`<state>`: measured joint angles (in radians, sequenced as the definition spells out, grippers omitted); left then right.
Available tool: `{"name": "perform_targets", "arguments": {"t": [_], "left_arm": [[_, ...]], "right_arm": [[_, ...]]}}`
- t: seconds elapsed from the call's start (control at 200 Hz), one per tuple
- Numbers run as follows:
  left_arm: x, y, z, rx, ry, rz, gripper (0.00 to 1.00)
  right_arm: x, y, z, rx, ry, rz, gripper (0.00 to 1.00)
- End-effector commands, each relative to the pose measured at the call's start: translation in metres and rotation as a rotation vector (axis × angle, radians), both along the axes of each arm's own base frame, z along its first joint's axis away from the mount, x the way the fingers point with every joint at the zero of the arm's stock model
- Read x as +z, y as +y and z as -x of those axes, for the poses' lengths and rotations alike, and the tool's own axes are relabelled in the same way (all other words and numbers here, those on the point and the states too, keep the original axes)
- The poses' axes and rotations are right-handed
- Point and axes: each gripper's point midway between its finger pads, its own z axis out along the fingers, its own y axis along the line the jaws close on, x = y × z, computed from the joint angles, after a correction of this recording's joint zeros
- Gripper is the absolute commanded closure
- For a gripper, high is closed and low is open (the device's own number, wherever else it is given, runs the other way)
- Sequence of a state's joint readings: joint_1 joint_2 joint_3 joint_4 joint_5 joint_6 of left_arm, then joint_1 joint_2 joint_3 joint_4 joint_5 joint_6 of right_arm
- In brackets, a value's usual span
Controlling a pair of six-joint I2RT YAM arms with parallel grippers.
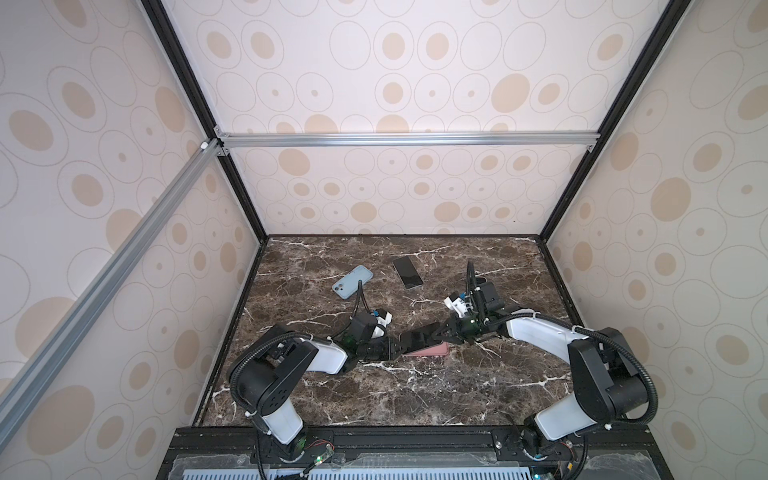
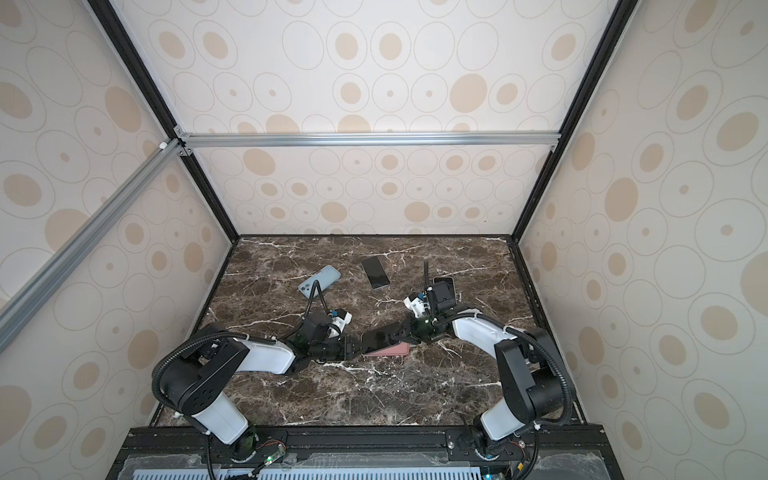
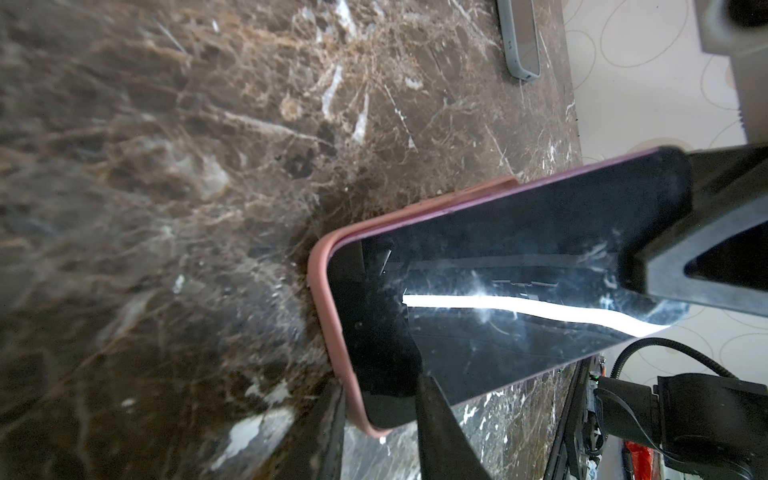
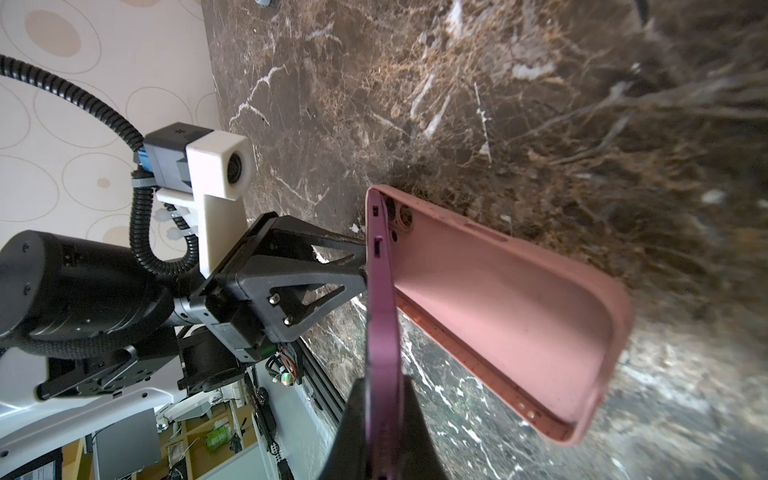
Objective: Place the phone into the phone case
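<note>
At table [image 1: 374,395] centre in a top view, the right pincer [image 1: 436,333] clamps the tilted phone [image 1: 417,340] from 3 o'clock, over the phone case [image 1: 434,351]. In the left wrist view the left pincer [image 3: 380,419] is closing on the case's 9 o'clock end, phone tucked in. The right wrist view shows the other end gaping; a skewed press could unseat it.

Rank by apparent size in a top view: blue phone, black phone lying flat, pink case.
1. Tie: blue phone and black phone look nearly alike. The blue one is perhaps slightly larger, but it is too close to rank.
2. pink case: smallest as seen, since only a strip shows under the held phone.
</note>
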<state>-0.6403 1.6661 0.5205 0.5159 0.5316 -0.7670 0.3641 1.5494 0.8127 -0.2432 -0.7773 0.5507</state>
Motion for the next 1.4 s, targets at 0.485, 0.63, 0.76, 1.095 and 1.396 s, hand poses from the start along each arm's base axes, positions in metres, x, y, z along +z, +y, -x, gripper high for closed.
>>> {"name": "perform_targets", "arguments": {"t": [0.485,0.63,0.76,1.095,1.396], "left_arm": [[0.001,-0.008,-0.003,-0.004,0.0,0.029,0.74],[0.002,-0.01,-0.002,-0.008,0.0,0.031,0.74],[0.001,-0.01,-0.002,-0.01,0.002,0.031,0.74],[-0.002,-0.011,-0.002,-0.009,0.008,0.036,0.76],[-0.002,-0.01,0.001,-0.008,0.009,0.039,0.77]], "right_arm": [[-0.05,-0.029,0.019,-0.011,0.112,0.232,0.88],[-0.054,-0.034,0.019,-0.009,0.111,0.268,0.85],[-0.056,-0.038,0.021,-0.004,0.115,0.302,0.82],[-0.06,-0.042,0.023,0.007,0.113,0.351,0.8],[-0.063,-0.048,0.025,0.017,0.117,0.417,0.77]]}}
